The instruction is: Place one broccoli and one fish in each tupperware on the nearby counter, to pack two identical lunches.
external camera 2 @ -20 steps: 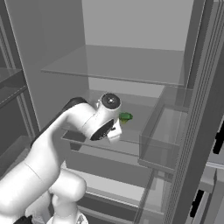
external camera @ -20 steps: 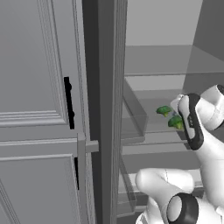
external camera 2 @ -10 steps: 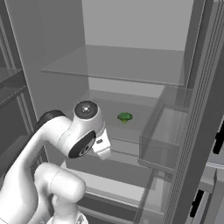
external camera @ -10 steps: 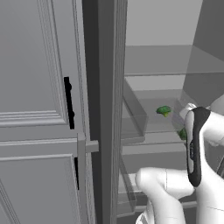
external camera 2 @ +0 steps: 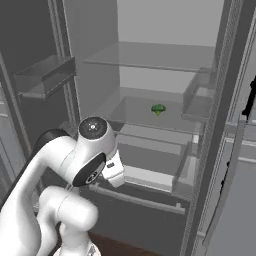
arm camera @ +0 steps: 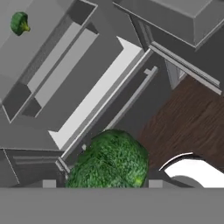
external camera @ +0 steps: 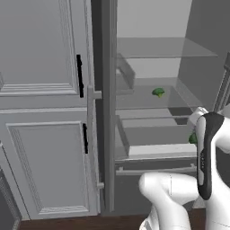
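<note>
A broccoli (arm camera: 109, 164) fills the bottom of the hand view, held between my fingertips; my gripper (arm camera: 103, 183) is shut on it. A sliver of that same broccoli (external camera: 193, 138) peeks out beside my forearm in the left base view, in front of the open fridge and below shelf height. A second broccoli (external camera: 158, 93) (external camera 2: 158, 109) (arm camera: 19, 23) lies on the fridge's middle glass shelf (external camera 2: 135, 112), well apart from my hand. The fish, the tupperware and the counter are out of view.
The fridge stands open, with a closed drawer (external camera 2: 150, 162) under the shelf and door bins (external camera 2: 45, 75) on the left door. Grey panelled cabinet doors (external camera: 45, 112) with black handles flank it. A dark wooden floor (arm camera: 188, 127) lies below my hand.
My arm has pulled back out of the fridge and lowered, carrying the broccoli. The whole picture has shifted, so the camera has moved back from the fridge. The shelf broccoli has stayed put.
</note>
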